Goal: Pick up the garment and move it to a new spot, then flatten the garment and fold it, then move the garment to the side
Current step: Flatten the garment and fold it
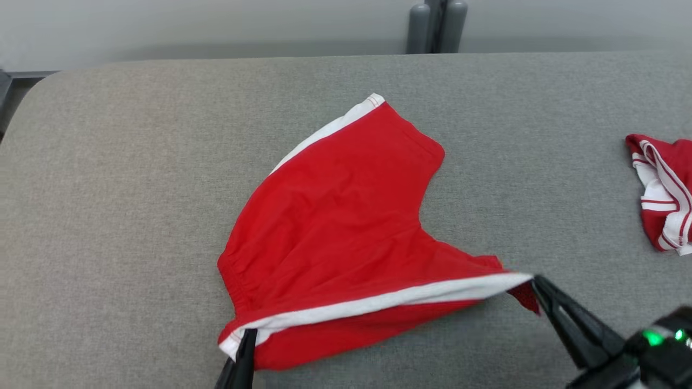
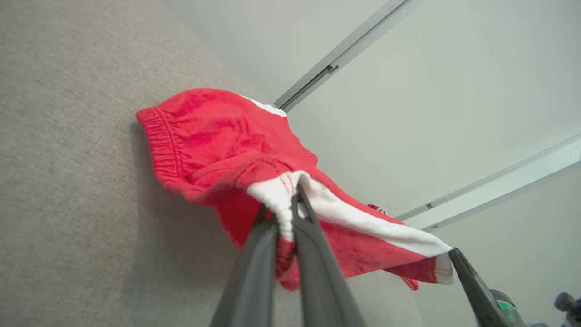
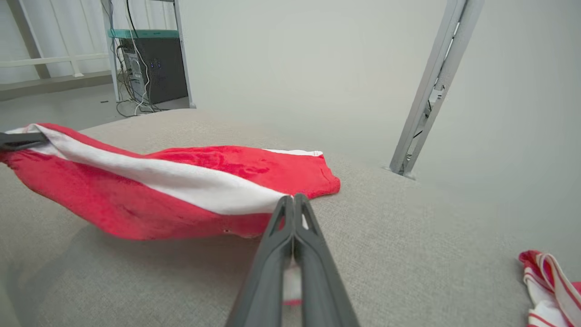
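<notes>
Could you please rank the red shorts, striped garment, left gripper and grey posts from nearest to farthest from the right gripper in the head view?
1. red shorts: held in the right gripper itself.
2. striped garment: farther right on the table.
3. left gripper: lower left, holding the shorts' other corner.
4. grey posts: beyond the table's far edge.

free: grey table left side | mid: red shorts | right edge: crumpled red-white garment

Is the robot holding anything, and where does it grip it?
The red shorts, by the white side stripe: left gripper pinches its waistband end, right gripper its leg-hem end.
</notes>
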